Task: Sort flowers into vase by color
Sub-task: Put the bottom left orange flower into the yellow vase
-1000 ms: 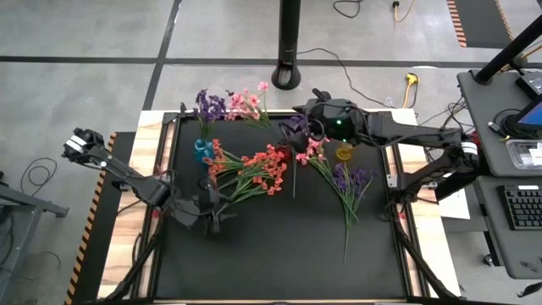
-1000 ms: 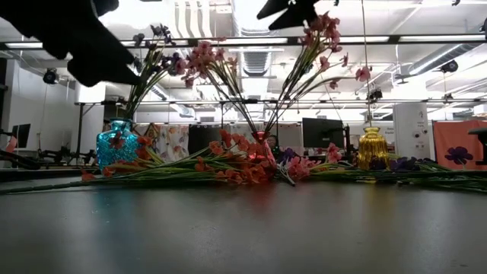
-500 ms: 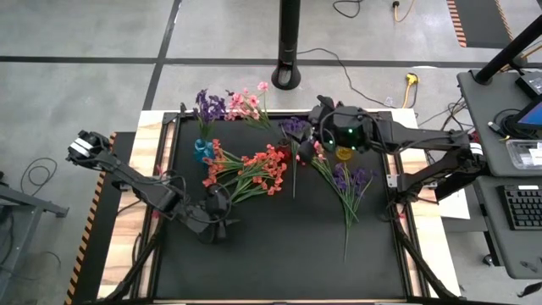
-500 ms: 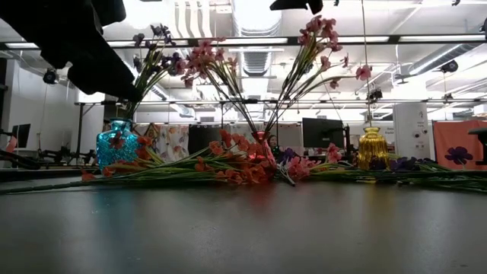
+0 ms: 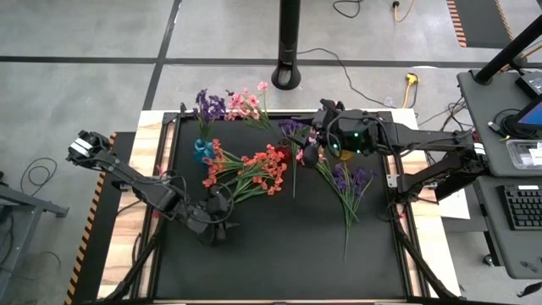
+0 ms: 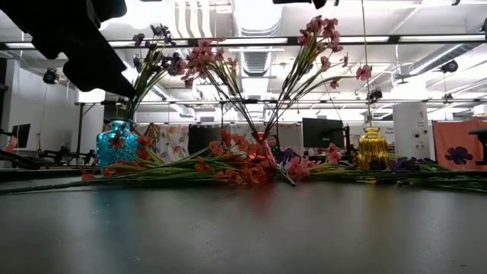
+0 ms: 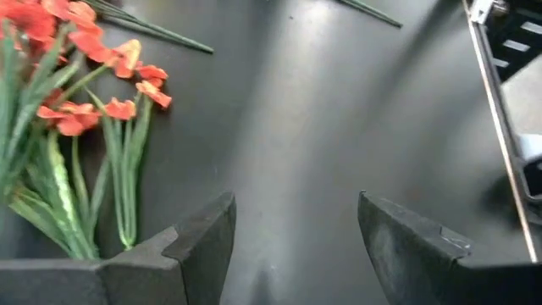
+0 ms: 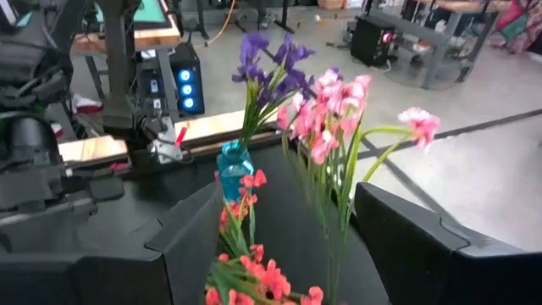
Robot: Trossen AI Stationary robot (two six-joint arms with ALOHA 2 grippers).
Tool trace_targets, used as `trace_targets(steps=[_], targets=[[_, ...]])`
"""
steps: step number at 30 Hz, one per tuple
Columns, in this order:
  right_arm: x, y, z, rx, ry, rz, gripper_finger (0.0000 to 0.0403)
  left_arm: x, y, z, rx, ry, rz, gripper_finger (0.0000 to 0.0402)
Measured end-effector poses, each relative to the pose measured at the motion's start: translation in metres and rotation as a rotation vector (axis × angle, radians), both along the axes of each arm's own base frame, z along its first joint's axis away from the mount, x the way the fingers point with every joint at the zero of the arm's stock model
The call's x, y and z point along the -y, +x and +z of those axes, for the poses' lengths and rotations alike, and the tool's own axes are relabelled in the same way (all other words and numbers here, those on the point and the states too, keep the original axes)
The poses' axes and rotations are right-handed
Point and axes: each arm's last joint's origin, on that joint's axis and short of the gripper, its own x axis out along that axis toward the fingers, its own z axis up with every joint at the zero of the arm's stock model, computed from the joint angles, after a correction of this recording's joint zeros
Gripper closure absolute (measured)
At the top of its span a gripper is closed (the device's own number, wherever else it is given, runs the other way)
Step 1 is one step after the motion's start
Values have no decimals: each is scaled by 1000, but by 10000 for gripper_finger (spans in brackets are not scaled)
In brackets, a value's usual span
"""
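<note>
Orange-red flowers (image 5: 250,169) lie in a heap mid-table, their stems (image 7: 102,195) running toward my left gripper (image 5: 217,227). That gripper hovers open just off the stem ends, holding nothing (image 7: 292,241). A blue vase (image 5: 201,151) holds purple flowers (image 8: 271,63). A red vase (image 6: 259,141) holds pink flowers (image 6: 319,34). A yellow vase (image 6: 371,146) stands to the right. More purple flowers (image 5: 351,180) and pink ones (image 5: 315,154) lie on the mat. My right gripper (image 5: 312,144) is open and high, near the pink blossoms, with nothing in it (image 8: 296,224).
The black mat (image 5: 279,246) is bare along the near half of the table. A black pole base (image 5: 288,78) stands on the floor beyond the far edge. A desk with a keyboard (image 5: 525,207) stands off to the right.
My right gripper, open throughout, has drawn back from the pink flowers in the red vase toward the table's right edge and risen almost out of the low view. My left gripper has tipped a little further down by the orange-red stems.
</note>
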Motion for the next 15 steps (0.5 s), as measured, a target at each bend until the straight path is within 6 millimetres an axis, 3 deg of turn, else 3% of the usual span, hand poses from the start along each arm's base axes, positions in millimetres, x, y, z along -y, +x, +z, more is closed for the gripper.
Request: trace_targets(steps=[8,15], targets=[[-17,-3,-9,-83,59,39,155,0,0,0,2,-18,7,171],[-26,-16,4,-49,69,69,161,0,0,0,3,-12,2,171]])
